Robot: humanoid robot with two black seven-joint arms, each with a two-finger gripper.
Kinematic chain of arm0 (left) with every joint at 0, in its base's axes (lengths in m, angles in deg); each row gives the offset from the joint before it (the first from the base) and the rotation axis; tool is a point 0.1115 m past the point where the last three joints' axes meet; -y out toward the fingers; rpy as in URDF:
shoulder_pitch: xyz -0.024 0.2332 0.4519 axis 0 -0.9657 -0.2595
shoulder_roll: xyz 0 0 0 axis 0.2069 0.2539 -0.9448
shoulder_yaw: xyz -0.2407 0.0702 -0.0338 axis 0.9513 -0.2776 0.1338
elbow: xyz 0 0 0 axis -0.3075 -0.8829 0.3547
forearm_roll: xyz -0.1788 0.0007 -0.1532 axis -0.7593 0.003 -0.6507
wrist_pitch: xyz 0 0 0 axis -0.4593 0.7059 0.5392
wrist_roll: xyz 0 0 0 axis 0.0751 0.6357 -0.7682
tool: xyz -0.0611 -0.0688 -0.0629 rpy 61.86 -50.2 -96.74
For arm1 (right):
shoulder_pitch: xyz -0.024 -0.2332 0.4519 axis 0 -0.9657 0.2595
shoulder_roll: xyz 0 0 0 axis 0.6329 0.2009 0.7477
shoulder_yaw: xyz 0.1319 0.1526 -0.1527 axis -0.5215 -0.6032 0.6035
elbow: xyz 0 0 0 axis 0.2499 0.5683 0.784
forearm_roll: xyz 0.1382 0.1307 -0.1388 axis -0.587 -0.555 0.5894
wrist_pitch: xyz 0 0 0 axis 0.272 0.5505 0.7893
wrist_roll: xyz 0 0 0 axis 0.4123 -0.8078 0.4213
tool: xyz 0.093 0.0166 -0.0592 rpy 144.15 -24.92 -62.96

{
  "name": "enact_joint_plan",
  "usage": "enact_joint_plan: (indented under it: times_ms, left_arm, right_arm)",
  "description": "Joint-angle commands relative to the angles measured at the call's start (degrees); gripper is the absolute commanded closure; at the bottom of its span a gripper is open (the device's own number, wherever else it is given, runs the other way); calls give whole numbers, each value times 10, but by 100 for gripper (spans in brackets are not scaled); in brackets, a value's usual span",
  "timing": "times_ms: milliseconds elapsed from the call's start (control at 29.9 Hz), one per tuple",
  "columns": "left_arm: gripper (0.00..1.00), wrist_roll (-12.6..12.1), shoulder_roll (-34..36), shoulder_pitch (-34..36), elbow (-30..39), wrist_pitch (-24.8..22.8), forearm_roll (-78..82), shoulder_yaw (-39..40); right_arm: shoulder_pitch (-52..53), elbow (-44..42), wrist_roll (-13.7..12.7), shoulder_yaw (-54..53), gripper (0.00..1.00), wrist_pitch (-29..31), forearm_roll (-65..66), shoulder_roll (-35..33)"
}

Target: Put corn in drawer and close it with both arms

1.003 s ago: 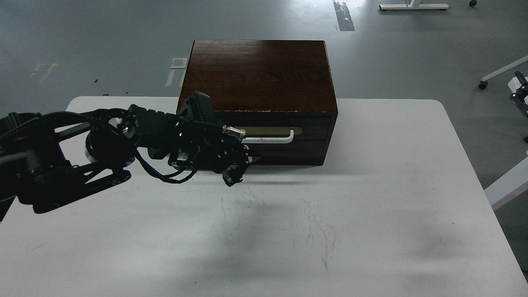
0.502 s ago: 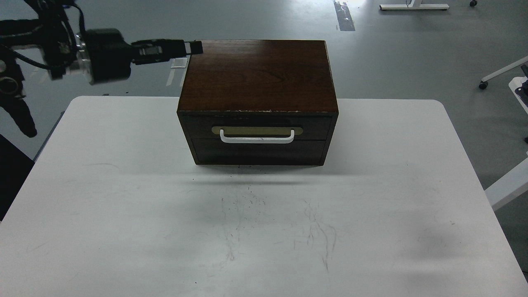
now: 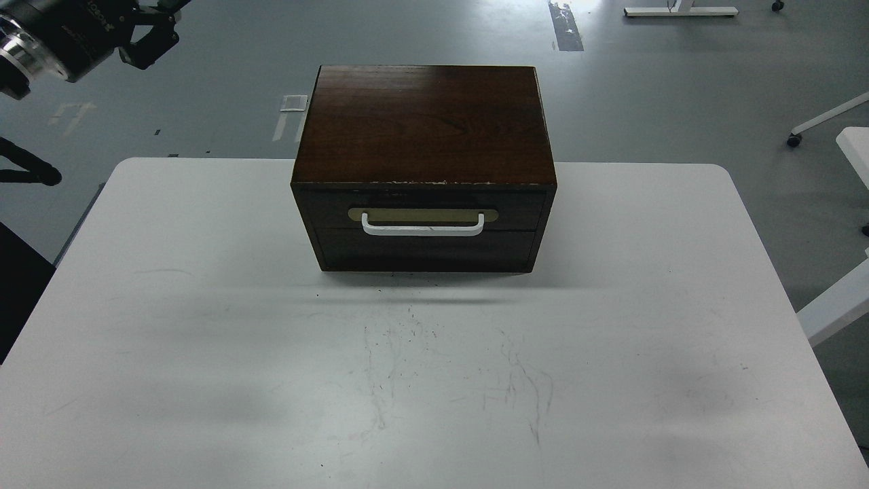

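The dark brown wooden box (image 3: 421,122) stands at the back middle of the white table (image 3: 204,305). Its drawer (image 3: 326,207) is pushed in flush, with the white bar handle (image 3: 422,231) on a brass plate across its front. The corn is out of view. My left arm is raised at the top left corner, far from the box and above the floor. Its gripper (image 3: 151,37) is dark and partly cut off by the top edge, so its fingers cannot be told apart. My right arm is not in view.
The table front bears faint scratch marks (image 3: 461,367). A white table corner (image 3: 857,153) and a wheeled leg (image 3: 815,122) show at the right edge. Grey floor lies behind the box.
My left arm has left the front of the drawer, swung up and left, and now sits in the top left corner. The dark part at the right edge has gone out of view.
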Motion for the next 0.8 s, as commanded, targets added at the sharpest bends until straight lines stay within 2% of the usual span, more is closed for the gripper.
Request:
enact_joint_plan:
  times_ms: [0,167,401,602,769]
  left_arm:
    - [2,-2,-42,-19,-76,0,-92,2]
    - [2,-4,-86,-52,-114,0,-146,4]
    - [2,0,-122,-86,-133,0,-149,11]
    - [2,0,-142,-105,-135,0,-149,53]
    - [2,1,-152,-106,-136,0,-150,57]
  right_arm:
    - [3,-2,-4,-13,0,0,7,25]
    - [3,-37,-8,-13,0,0,7,63]
    - [18,-88,-63,-13,0,0,7,117]
    - [18,-111,-84,-13,0,0,7,139]
    - [13,-111,-89,-12,0,0,8,151]
